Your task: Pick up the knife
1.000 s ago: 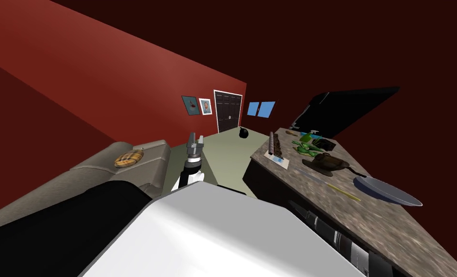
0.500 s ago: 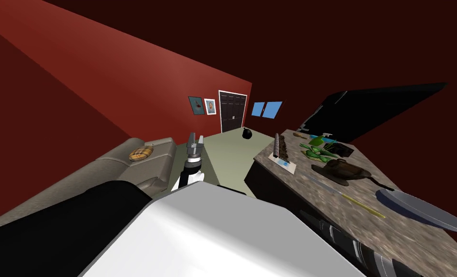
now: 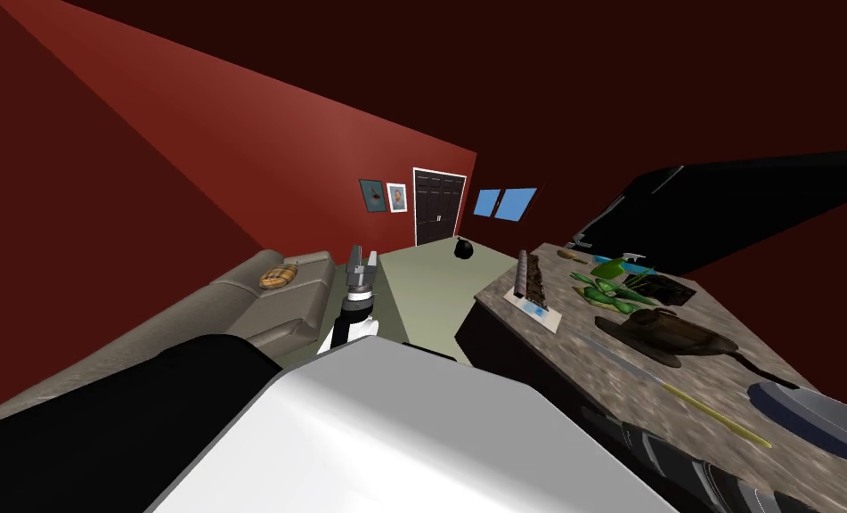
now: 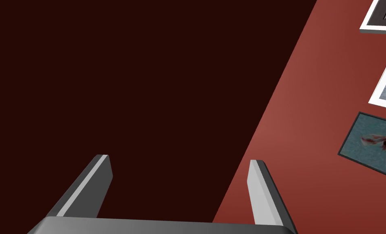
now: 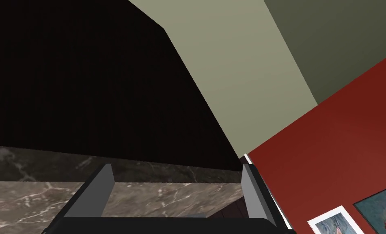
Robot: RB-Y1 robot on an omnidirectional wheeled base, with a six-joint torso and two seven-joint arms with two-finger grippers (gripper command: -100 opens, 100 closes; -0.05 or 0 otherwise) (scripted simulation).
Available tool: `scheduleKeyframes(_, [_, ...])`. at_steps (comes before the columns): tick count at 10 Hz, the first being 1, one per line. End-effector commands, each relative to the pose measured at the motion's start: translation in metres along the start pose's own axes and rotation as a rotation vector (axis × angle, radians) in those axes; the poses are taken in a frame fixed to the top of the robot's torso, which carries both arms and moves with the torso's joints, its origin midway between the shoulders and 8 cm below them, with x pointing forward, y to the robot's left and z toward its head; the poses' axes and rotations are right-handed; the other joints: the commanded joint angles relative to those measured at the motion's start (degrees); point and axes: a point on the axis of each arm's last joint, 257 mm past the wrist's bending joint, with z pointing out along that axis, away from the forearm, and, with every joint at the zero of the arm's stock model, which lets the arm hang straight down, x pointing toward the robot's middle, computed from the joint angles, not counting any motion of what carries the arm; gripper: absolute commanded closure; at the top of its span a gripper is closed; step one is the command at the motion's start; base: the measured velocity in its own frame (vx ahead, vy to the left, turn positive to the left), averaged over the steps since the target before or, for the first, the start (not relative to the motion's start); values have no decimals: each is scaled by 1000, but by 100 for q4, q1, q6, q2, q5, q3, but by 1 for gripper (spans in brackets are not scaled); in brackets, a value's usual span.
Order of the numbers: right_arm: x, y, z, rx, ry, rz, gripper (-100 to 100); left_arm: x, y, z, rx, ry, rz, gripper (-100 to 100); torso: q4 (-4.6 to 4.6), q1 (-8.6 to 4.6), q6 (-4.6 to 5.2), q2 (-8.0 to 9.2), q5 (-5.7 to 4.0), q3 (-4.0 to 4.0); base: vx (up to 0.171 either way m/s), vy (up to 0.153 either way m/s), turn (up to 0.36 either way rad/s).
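The knife (image 3: 680, 396) lies flat on the speckled stone counter (image 3: 582, 356) at the right in the head view. It has a thin grey blade and a long yellow handle, set nearer the counter's near edge than a dark pan (image 3: 671, 334) and a grey plate (image 3: 813, 414). My left gripper (image 3: 362, 258) is raised above the chest, well to the left of the counter and far from the knife. In its wrist view the left gripper (image 4: 179, 159) is open and empty. My right gripper (image 5: 176, 165) is open too, with the counter's marbled edge (image 5: 33, 191) showing past its fingers.
On the counter also stand a dark rack on a white base (image 3: 530, 280) and green items (image 3: 608, 289). A grey sofa (image 3: 261, 307) with a plaid cushion (image 3: 277, 276) runs along the red wall at left. Pale floor (image 3: 430, 285) leads to a dark door (image 3: 437, 205), with a black round object (image 3: 463, 250) near it.
The whole head view has shifted: the counter, sofa and door slid to the right and the counter items look nearer, so I have moved. The arms keep their pose.
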Motion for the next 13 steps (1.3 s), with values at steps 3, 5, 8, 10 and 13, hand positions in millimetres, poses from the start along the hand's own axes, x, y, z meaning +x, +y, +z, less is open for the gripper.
scheduleKeyframes(3, [-1,-46,-30,108,105,-130,-100,0,0,0,0,0,0,0,-2,-16,-5,-8,-2,-5,27,-59,171])
scheduleKeyframes(5, [-3,-63,-44,150,149,-188,-100,0,0,0,0,0,0,0,-3,-10,-6,-12,-2,-7,34,-47,142])
scheduleKeyframes(8, [-5,-90,-70,219,230,-295,-100,0,0,0,0,0,0,0,-2,-7,-1,-7,-3,-4,27,-55,128])
scheduleKeyframes(10, [-6,-105,-84,254,269,-343,-100,0,0,0,0,0,0,0,-1,-9,2,-5,-4,-3,22,-61,119])
scheduleKeyframes(13, [-2,-125,-105,299,339,-426,-100,0,0,0,0,0,0,0,-2,-21,3,-8,-8,-4,25,-90,149])
